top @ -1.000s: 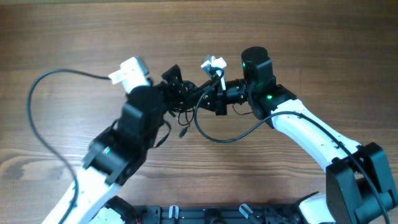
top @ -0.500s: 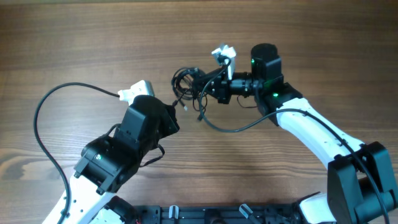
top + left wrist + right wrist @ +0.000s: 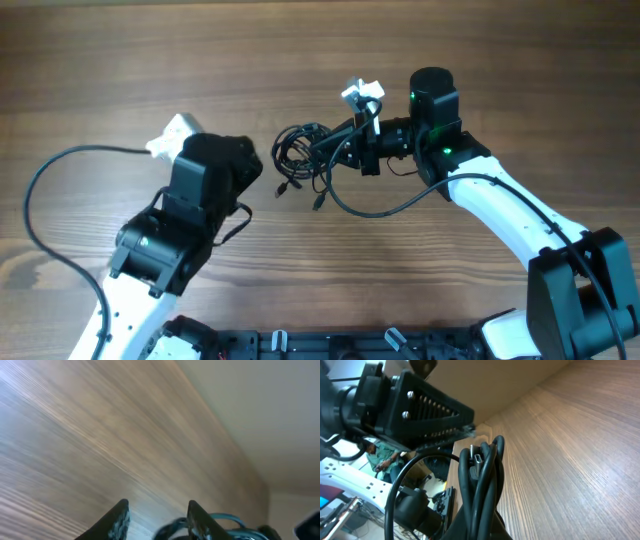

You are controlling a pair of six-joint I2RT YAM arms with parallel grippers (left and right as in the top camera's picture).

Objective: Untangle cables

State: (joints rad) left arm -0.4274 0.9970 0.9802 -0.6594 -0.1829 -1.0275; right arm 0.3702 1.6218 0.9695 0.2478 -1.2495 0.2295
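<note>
A tangled bundle of black cables (image 3: pixel 298 152) is held up over the table's middle. My right gripper (image 3: pixel 342 150) is shut on the bundle's right side. A long black loop (image 3: pixel 360 212) hangs from it toward the front. In the right wrist view the cable strands (image 3: pixel 481 472) rise out of my shut jaws (image 3: pixel 481 527), with a plug end among them. My left gripper (image 3: pixel 252 168) is open and empty, just left of the bundle and apart from it. In the left wrist view its fingers (image 3: pixel 157 512) are spread, and cable strands (image 3: pixel 225 522) show past the right finger.
The wooden table (image 3: pixel 120 60) has bare wood at the back and left. My left arm's own black cable (image 3: pixel 38 190) loops out over the left side. The left gripper's ribbed finger (image 3: pixel 427 412) shows close in the right wrist view.
My left gripper has pulled back left from the bundle, where it was a second ago. The right gripper has shifted slightly right with the cables, which now hang looser.
</note>
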